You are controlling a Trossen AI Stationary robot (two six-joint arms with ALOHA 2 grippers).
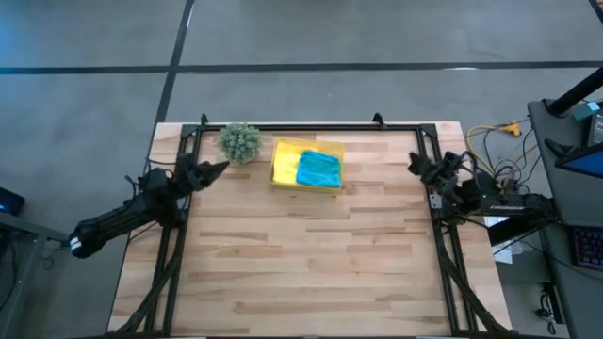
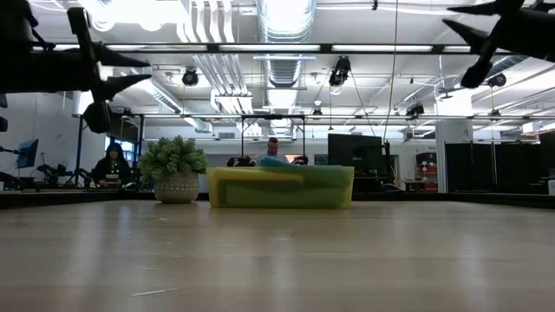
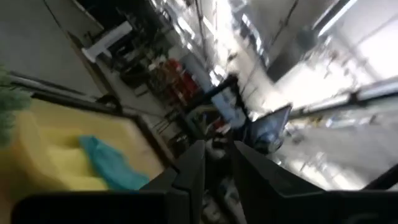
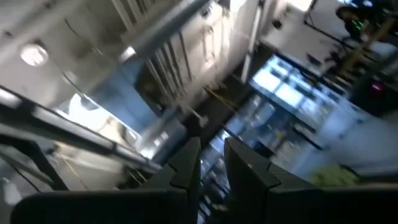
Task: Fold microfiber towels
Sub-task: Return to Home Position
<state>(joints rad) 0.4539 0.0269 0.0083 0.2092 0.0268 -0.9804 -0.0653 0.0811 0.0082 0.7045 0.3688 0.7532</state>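
Fingers (image 3: 189, 171) of the left gripper (image 1: 222, 167) stand a little apart with a slim gap between them and nothing in it. This gripper hangs above the surface (image 1: 311, 268) at about 10 o'clock in the high view, its tips aimed toward the plant (image 1: 241, 141). The right gripper (image 1: 413, 162) hangs at about 2 o'clock; its fingers (image 4: 186, 165) are likewise slightly parted and empty. Both are raised well clear of the wood, as the low view shows them near the top corners.

A blue towel (image 1: 318, 169) lies folded in the yellow tray (image 1: 283, 151), which sits at 12 o'clock on the surface, close to the far edge. This towel and a yellow one to its left can be made out from above; what lies under them is hidden. The plant, a spiky green ball in a pale pot, stands just beside the tray at its 10 o'clock, apart from it.

Pale wooden planks make up the surface, bordered by a black metal frame (image 1: 311, 125). Grey floor (image 1: 377, 38) crossed by dark lines surrounds it. At 3 o'clock beyond the frame lies a tangle of cables (image 1: 495, 141).

Across the room, the low view shows a high ceiling with silver ducts (image 2: 286, 35) and bright lamps, dark monitors (image 2: 355, 152), and a seated person (image 2: 113, 165) at the far left.
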